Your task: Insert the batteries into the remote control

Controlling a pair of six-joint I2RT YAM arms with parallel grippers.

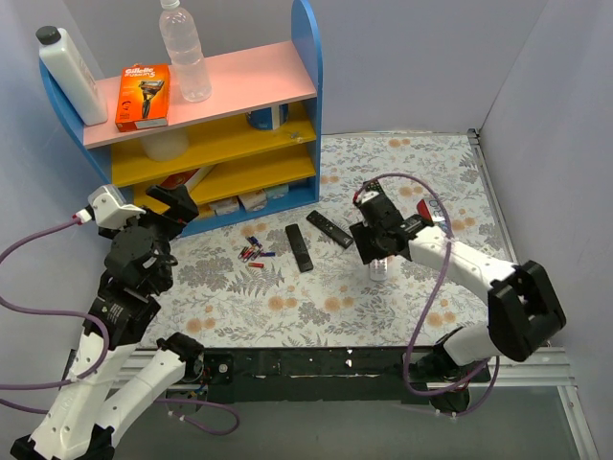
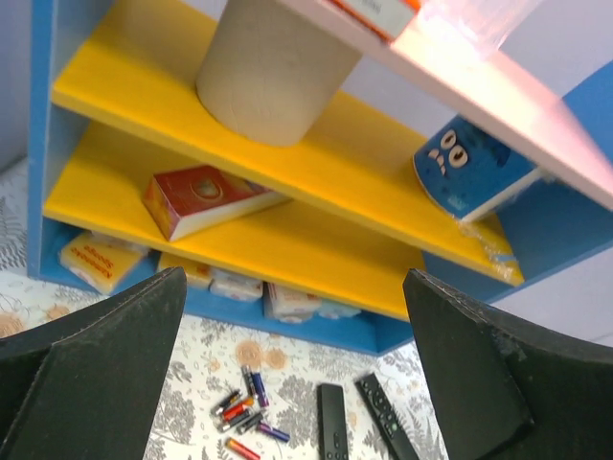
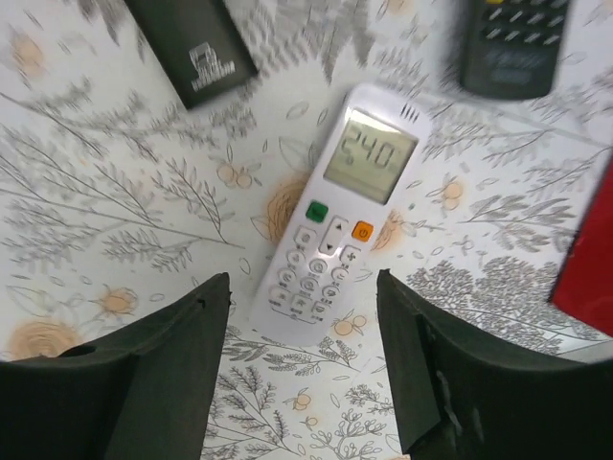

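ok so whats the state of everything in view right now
white remote: face up on table, display showing digits
right claw: open over the white remote, not gripping
left claw: open, empty
black remotes: lying flat
red and blue cells: loose heap on table
water bottle: upright, capped

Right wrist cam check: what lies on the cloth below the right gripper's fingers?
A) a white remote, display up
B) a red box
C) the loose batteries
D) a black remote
A: the white remote lies face up, display and buttons showing, between the spread fingers of the right gripper.
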